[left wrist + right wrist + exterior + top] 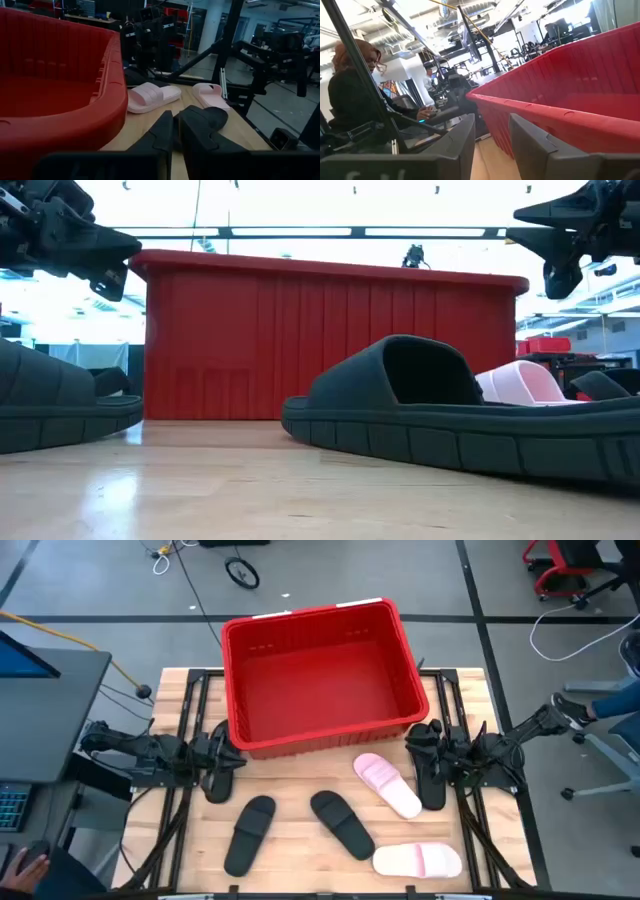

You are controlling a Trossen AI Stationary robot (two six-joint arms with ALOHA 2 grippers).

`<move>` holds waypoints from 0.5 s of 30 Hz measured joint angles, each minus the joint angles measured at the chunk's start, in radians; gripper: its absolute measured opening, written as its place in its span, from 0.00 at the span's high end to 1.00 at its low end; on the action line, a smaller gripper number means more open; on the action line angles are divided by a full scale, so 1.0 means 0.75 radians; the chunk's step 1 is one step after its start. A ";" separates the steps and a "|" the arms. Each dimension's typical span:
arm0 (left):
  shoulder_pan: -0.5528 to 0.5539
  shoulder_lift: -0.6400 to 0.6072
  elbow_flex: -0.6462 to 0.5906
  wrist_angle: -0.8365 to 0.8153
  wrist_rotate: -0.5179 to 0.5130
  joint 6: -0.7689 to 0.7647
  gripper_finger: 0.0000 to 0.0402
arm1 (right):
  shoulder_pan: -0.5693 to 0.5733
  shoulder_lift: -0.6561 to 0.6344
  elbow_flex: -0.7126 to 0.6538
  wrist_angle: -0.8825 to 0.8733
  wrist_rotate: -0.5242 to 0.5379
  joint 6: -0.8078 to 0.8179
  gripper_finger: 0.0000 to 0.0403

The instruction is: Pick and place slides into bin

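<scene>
The red bin (320,675) stands at the table's far middle. In front of it on the table lie two black slides (250,833) (342,823) and two pink slides (388,783) (418,860), soles down. Another black slide (217,780) lies below my left gripper and one (432,785) lies below my right gripper. My left gripper (228,745) hovers at the bin's near left corner, its fingers a narrow gap apart and empty. My right gripper (418,738) hovers at the bin's near right corner, open and empty.
The bin's near wall (330,345) rises between the two grippers. A person (350,95) sits beyond the table's left side, with a hand (25,865) at a mouse. Bare wood (300,860) shows between the slides near the front edge.
</scene>
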State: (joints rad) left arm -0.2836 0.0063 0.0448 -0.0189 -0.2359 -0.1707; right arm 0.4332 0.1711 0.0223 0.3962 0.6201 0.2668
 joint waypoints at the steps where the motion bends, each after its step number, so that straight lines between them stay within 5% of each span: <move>1: 0.000 0.000 0.000 0.000 0.000 -0.001 0.90 | 0.000 0.000 0.000 0.000 0.000 0.000 0.69; 15: 0.000 0.000 0.000 0.000 0.000 0.000 0.93 | 0.001 0.000 0.000 0.000 0.000 0.000 0.69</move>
State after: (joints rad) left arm -0.2836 0.0063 0.0448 -0.0189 -0.2359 -0.1707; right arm 0.4335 0.1711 0.0223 0.3959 0.6198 0.2665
